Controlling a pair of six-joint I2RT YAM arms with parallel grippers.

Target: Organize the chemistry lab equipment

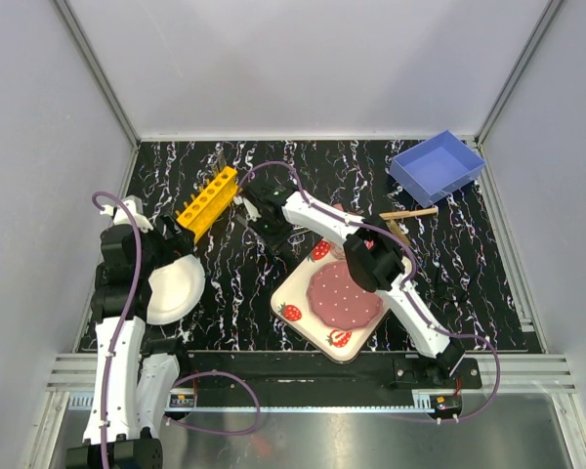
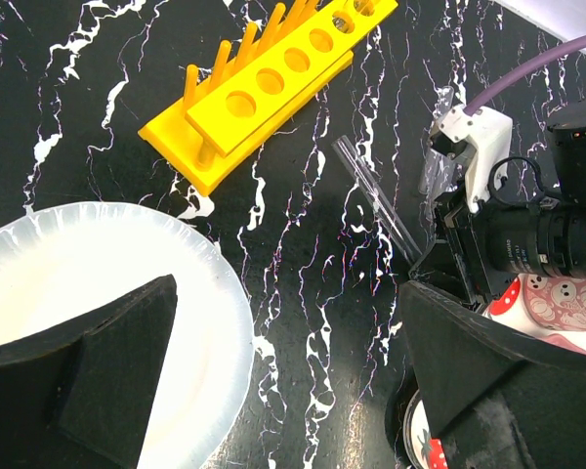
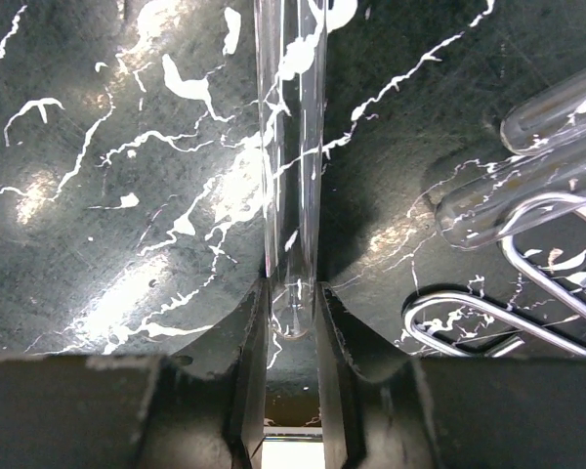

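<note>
The yellow rack (image 1: pixel 207 200) with a row of holes lies at the back left; it also shows in the left wrist view (image 2: pixel 273 88). My right gripper (image 1: pixel 257 217) is low over the table beside the rack and shut on the rounded end of a thin clear tube (image 3: pixel 291 147), seen between its fingers in the right wrist view (image 3: pixel 291 303). The tube also shows in the left wrist view (image 2: pixel 376 191). Two more clear tubes (image 3: pixel 542 166) and the bent metal wire tongs lie to its right. A wooden clamp and stick (image 1: pixel 410 213) lie near the back right. My left gripper (image 2: pixel 293 381) is open and empty.
A round white plate (image 2: pixel 127 283) lies under my left gripper's left finger. The strawberry-print tray (image 1: pixel 298 293) with a pink round item (image 1: pixel 344 295) sits at the front centre. A blue bin (image 1: pixel 436 166) stands at the back right corner.
</note>
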